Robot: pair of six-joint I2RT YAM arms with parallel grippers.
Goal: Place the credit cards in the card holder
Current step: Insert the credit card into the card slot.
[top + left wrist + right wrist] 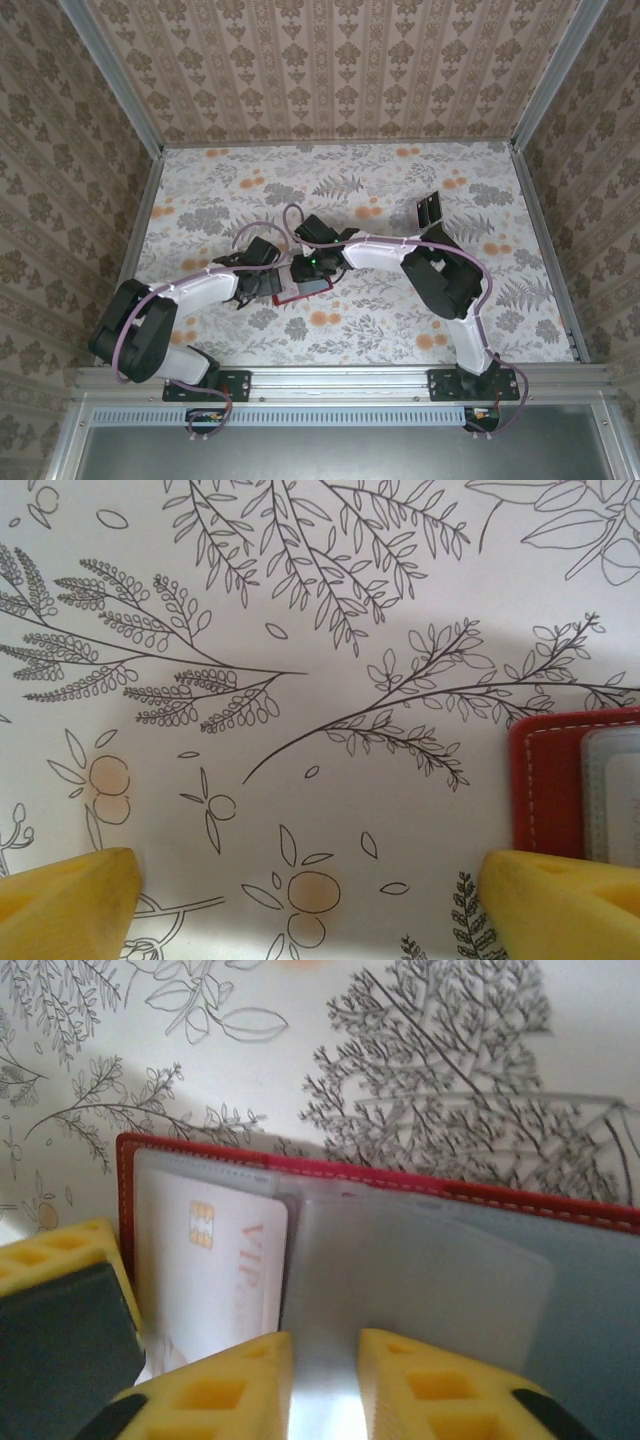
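The red card holder (190, 1148) lies open on the table, its clear sleeves facing up. A pale credit card (215, 1270) with a gold chip and "VIP" lettering sits in the left sleeve. My right gripper (325, 1345) hovers over the middle sleeve (420, 1270), its jaws a narrow gap apart with nothing pinched between them. My left gripper (310, 900) is wide open over bare tabletop, and its right fingertip (560, 890) rests at the corner of the card holder (545, 780). From above, both grippers (262, 262) (305, 268) meet at the card holder (290, 298).
A small clear rack with black panels (430, 210) stands at the back right of the floral tabletop (350, 180). Metal rails and patterned walls enclose the table. The right arm's elbow (440, 280) rises to the right of the holder.
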